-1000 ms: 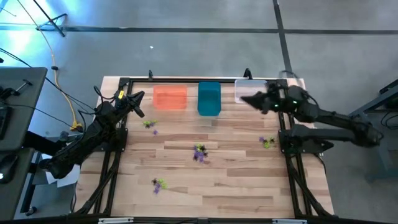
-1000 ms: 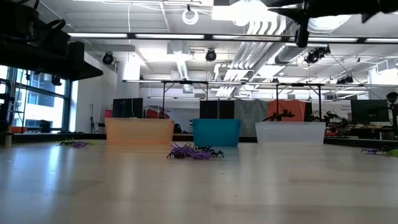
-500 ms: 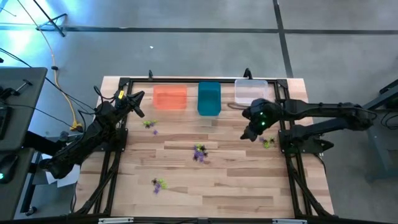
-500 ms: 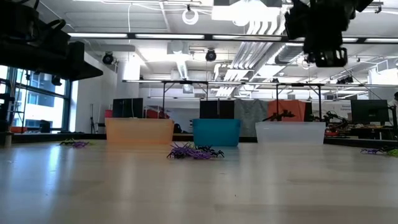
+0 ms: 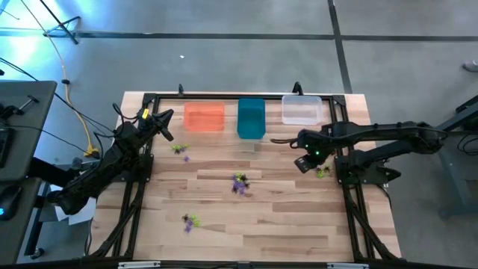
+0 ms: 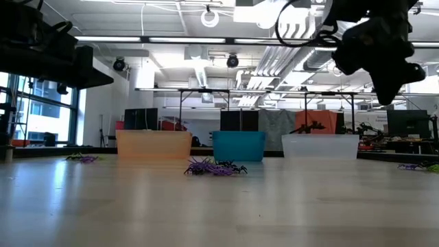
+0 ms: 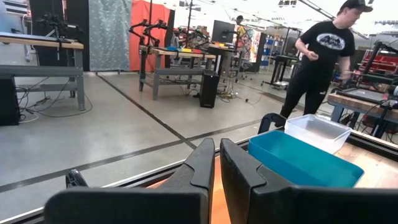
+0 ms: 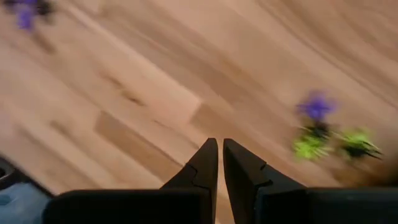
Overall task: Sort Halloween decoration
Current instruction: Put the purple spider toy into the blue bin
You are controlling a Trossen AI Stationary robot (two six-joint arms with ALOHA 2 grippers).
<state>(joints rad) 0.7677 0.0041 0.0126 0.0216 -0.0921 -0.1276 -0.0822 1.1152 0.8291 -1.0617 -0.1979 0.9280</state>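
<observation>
The right gripper [image 5: 302, 164] hangs above the table [image 5: 276, 217] with its fingers [image 8: 205, 163] clenched on nothing, just beside a small cluster of purple and green spider trinkets [image 5: 322, 171] near the table's right edge. More trinkets lie apart: a clump at the middle [image 5: 240, 184], some near the front [image 5: 190, 220], and some by the orange bin [image 5: 204, 117]. A teal bin [image 5: 251, 118] and a clear bin [image 5: 302, 110] stand alongside. The left gripper [image 5: 166, 127] waits at the table's back left corner, fingers clenched, empty.

3 bins [image 5: 252, 118] block far edge; table [image 5: 276, 224] front open.
</observation>
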